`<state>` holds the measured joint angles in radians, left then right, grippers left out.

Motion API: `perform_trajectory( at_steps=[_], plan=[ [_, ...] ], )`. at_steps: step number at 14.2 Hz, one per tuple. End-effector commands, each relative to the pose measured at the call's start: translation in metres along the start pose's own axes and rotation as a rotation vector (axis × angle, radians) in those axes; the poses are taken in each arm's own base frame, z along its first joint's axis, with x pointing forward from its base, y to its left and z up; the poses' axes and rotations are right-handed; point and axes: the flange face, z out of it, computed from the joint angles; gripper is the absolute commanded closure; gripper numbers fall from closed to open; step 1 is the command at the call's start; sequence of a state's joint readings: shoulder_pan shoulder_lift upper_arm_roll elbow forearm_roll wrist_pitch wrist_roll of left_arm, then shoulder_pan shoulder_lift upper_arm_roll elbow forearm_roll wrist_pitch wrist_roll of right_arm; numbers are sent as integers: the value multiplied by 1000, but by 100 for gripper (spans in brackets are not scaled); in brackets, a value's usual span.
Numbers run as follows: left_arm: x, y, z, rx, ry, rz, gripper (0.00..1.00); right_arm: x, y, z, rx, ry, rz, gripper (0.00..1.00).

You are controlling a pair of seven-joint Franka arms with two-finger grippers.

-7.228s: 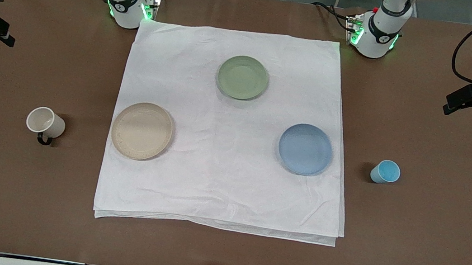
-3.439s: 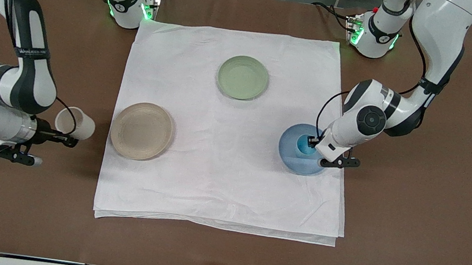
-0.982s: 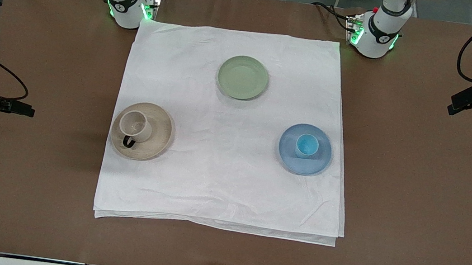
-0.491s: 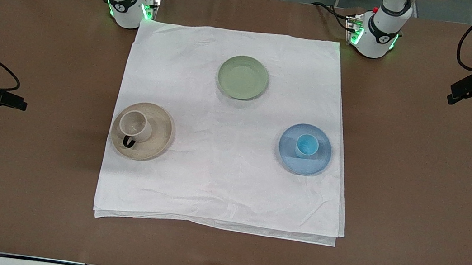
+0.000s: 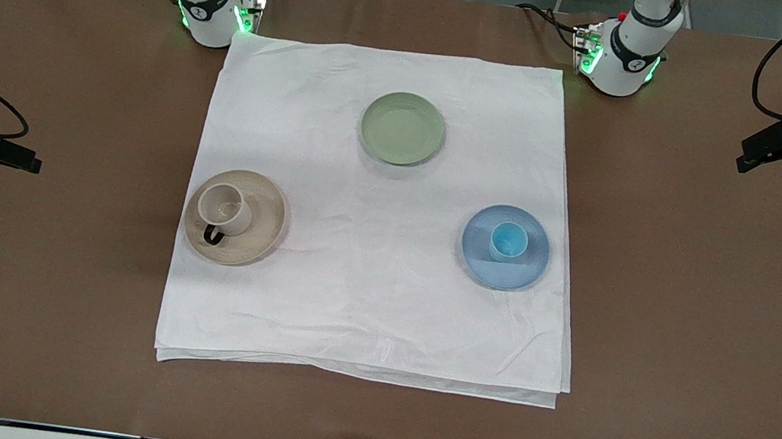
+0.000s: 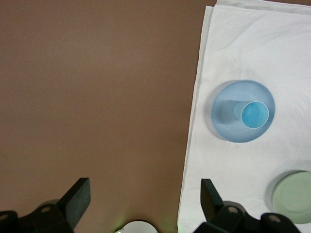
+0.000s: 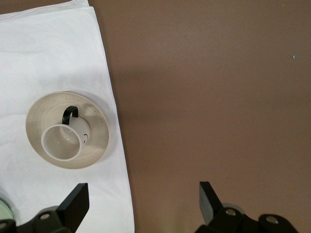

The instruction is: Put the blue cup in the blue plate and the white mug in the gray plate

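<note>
The blue cup [image 5: 508,241] stands upright in the blue plate [image 5: 504,276]. The white mug [image 5: 225,208] stands upright in the gray plate [image 5: 265,212], its black handle toward the front camera. My left gripper [image 5: 745,157] is open and empty, up over the bare table at the left arm's end. My right gripper [image 5: 29,165] is open and empty over the bare table at the right arm's end. The left wrist view shows the blue cup [image 6: 255,115] in the blue plate [image 6: 243,135]. The right wrist view shows the white mug [image 7: 60,142] in the gray plate [image 7: 97,136].
A sage-green plate [image 5: 402,128] lies on the white cloth [image 5: 364,307], nearer to the robot bases than the other two plates. The cloth covers the table's middle, with brown tabletop [image 5: 709,329] around it.
Earlier the cup and mug stood off the cloth; the arms set them in the plates and let go. Over the last second the open right gripper drew farther out toward the table's end.
</note>
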<state>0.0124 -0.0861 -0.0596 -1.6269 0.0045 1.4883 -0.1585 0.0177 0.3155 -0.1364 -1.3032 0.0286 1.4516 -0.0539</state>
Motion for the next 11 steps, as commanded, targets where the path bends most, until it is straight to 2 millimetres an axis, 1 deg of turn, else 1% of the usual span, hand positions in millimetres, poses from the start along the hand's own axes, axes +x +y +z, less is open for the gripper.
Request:
perform_trajectory(
  at_steps=[1, 2, 3, 4, 7, 9, 11],
  plan=[
    [-4, -1, -3, -15, 12, 13, 0, -30, 6, -10, 19, 30, -2, 0],
    [-3, -2, -3, -15, 12, 11, 0, -41, 5, -11, 21, 43, -7, 0],
    [-3, -3, -3, -16, 12, 10, 0, -52, 7, -13, 26, 51, -5, 0],
    [-3, -3, -2, -15, 11, 10, 0, -59, 5, -17, 20, 55, -11, 0],
    [-2, -1, -2, -19, 12, 14, 0, -96, 8, -35, 15, 75, -10, 0],
    [-1, -1, -4, -19, 16, 19, 0, -117, 10, -43, 18, 90, -7, 0],
    [-2, -1, -5, -19, 16, 19, 0, -128, 8, -52, 18, 104, -12, 0]
  ],
)
